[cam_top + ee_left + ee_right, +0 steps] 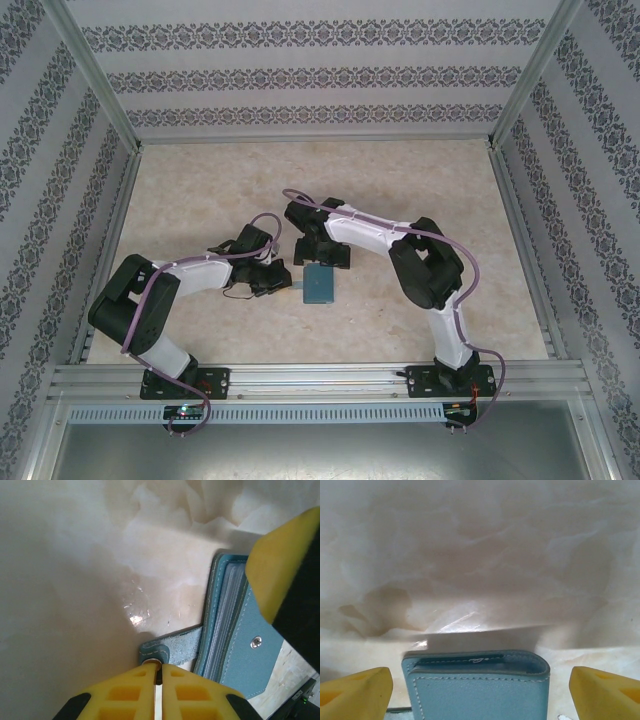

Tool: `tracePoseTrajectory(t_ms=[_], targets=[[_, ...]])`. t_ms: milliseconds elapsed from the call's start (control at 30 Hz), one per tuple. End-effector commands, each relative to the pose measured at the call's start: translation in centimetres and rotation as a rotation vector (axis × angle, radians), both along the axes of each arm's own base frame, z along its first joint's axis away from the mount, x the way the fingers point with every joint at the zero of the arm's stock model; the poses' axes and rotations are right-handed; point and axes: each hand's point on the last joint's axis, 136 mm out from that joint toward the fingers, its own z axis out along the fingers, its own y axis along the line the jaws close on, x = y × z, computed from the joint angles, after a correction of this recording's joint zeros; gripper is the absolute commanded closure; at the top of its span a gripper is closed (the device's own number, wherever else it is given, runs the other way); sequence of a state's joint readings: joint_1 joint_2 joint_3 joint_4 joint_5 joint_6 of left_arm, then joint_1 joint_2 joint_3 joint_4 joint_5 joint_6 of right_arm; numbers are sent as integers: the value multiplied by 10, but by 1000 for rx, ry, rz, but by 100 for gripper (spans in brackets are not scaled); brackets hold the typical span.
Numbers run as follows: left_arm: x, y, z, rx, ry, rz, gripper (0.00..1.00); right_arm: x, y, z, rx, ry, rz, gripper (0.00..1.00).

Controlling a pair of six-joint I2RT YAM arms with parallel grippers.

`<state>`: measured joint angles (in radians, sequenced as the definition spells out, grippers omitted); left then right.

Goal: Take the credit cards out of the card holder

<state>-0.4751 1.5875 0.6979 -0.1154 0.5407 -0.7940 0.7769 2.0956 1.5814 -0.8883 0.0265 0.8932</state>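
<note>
My left hand [156, 672] pinches the strap [172, 650] to pull the card holder [240, 665] open, right hand [480, 692] spread wide astride it.

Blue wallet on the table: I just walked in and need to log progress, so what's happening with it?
The left gripper is shut on the strap tab of the card holder. The right gripper is open, straddling the holder's far end without clamping it. The holder lies folded on the table, and nothing has been pulled out of it yet.
</note>
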Motion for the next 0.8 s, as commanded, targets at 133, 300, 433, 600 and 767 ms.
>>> tracePoseTrajectory(t_ms=[133,300,433,600,767], targets=[[-20,12,-24,32,95,7,90,-6,-10,3,-64,-6,-12,17],[-20,13,-26,31,102,11,90,-7,-12,9,-66,-14,-12,18],[-22,15,-28,36,107,16,90,-7,-14,19,-70,-33,-7,19],[-22,15,-31,37,115,20,91,-8,-15,27,-64,-44,4,24],[-21,16,-32,40,118,27,91,-11,-15,33,-57,-41,19,33]])
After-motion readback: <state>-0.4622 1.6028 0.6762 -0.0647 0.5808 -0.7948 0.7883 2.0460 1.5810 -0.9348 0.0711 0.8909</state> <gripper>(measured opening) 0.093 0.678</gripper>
